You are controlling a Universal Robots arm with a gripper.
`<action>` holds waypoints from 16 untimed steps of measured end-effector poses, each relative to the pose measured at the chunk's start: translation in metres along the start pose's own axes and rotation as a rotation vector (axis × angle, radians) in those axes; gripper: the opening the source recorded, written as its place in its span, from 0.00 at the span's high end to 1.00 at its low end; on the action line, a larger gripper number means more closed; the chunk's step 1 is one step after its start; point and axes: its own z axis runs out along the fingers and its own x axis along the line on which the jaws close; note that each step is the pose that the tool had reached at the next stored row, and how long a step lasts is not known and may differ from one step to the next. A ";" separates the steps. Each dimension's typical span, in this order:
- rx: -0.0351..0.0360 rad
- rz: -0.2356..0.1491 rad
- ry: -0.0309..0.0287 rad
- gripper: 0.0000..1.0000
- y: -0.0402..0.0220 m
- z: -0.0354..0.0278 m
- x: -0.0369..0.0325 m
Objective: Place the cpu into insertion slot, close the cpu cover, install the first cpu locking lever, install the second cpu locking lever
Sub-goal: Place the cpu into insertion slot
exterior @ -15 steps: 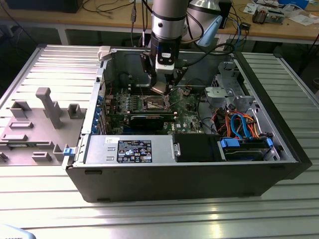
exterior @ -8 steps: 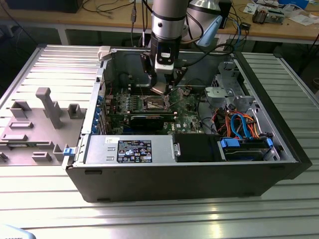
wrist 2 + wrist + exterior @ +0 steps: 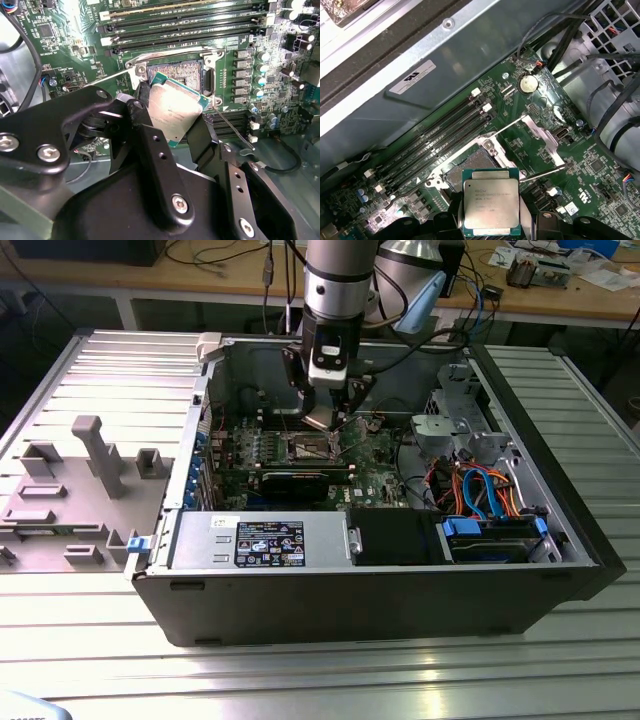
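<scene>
The cpu (image 3: 491,202), a flat square chip with a silvery top and green edge, is clamped between my black fingers (image 3: 145,107) in both wrist views. My gripper (image 3: 322,412) is shut on it and hangs just above the insertion slot (image 3: 470,167), whose dark centre lies bare inside its metal rim on the green motherboard (image 3: 375,455). From the second wrist view the cpu (image 3: 175,107) overlaps the slot's (image 3: 177,74) near edge. The cpu cover (image 3: 540,131) is swung open beside the socket. Two thin locking levers (image 3: 542,173) stand released, sticking out from the socket.
The open case (image 3: 380,605) lies on a ribbed metal table. A silver power-supply box (image 3: 260,540) and a drive bay with blue and orange cables (image 3: 485,502) sit along the near side. Long memory slots (image 3: 437,137) run beside the socket. Grey fixtures (image 3: 90,455) stand at the exterior view's left.
</scene>
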 end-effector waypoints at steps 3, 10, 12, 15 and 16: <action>-0.0001 0.008 0.0001 0.46 0.0000 0.0001 0.0000; -0.0002 0.020 0.0000 0.46 0.0000 0.0003 0.0000; -0.0003 0.023 0.0001 0.46 0.0000 0.0004 0.0000; -0.0004 0.027 0.0001 0.46 0.0000 0.0005 0.0000; -0.0003 0.029 0.0000 0.46 0.0000 0.0005 0.0000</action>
